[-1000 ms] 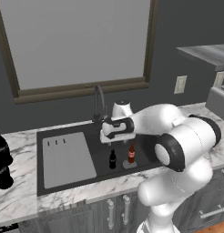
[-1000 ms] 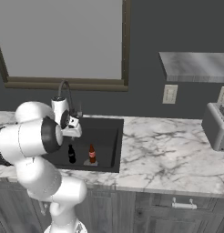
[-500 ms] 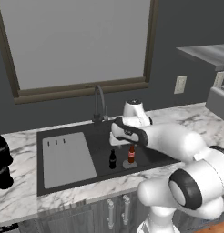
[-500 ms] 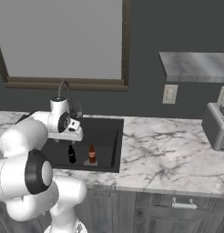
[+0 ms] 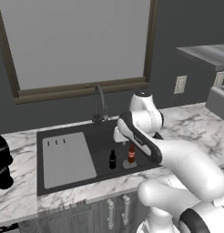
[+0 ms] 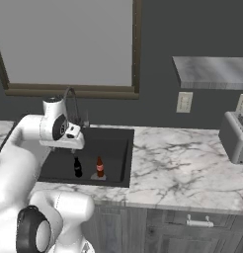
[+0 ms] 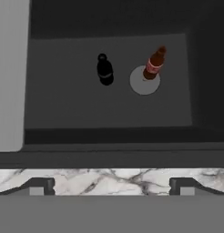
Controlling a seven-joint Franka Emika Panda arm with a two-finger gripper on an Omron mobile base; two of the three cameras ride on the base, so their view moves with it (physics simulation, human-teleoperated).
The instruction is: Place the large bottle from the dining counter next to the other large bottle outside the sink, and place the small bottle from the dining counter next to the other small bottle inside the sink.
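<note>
The gripper [image 7: 112, 185] is hanging wide open and empty, while the small black bottle [image 7: 104, 70] is standing beside the reddish-brown bottle [image 7: 153, 64] mid-frame in the sink [image 7: 109, 125], apparently already delivered.

Base views flank sink [image 5: 100, 150]; hand view looks down in.

White marble counter [image 5: 186, 127] with grey veins, holding a dark recessed sink [image 5: 102, 136]. Inside the basin, upright on the floor: small black bottle [image 5: 112, 159] on the left, reddish-brown small bottle [image 5: 131, 153] just right of it, apart, standing on the round drain. Grey ribbed drainboard [image 5: 66, 158] filling the basin's left part. Two tall black bottles [image 5: 2, 159] on the counter far left.
</note>
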